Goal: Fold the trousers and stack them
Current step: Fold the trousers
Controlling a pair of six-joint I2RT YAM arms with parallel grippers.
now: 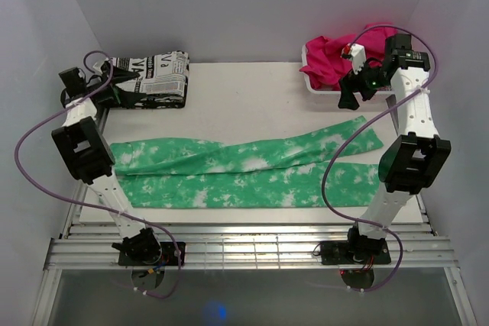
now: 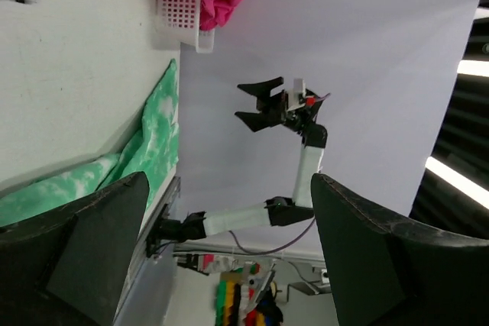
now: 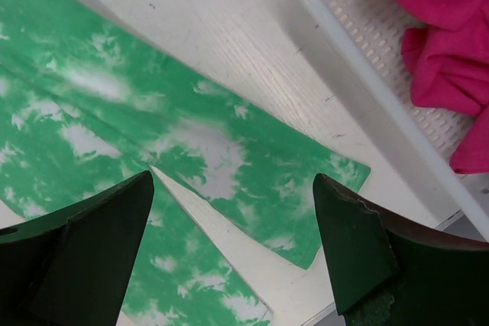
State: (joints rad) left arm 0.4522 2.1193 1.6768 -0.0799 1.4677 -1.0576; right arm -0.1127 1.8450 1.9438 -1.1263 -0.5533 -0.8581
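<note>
So the trousers (image 1: 244, 169) were lying flat across the near half of the table (image 1: 244, 104), legs joined over by the left arm and stretched out to the right. The far leg angled up toward the white basket (image 1: 317, 87) with the pink cloth (image 1: 332, 59) in it. The left gripper (image 1: 111, 89) sat at the back-left by the folded newsprint cloth (image 1: 157, 78), jaws spread wide with nothing in them, and the right gripper (image 3: 233, 181) hovered over the leg ends near the basket, also wide open and holding nothing.
</note>
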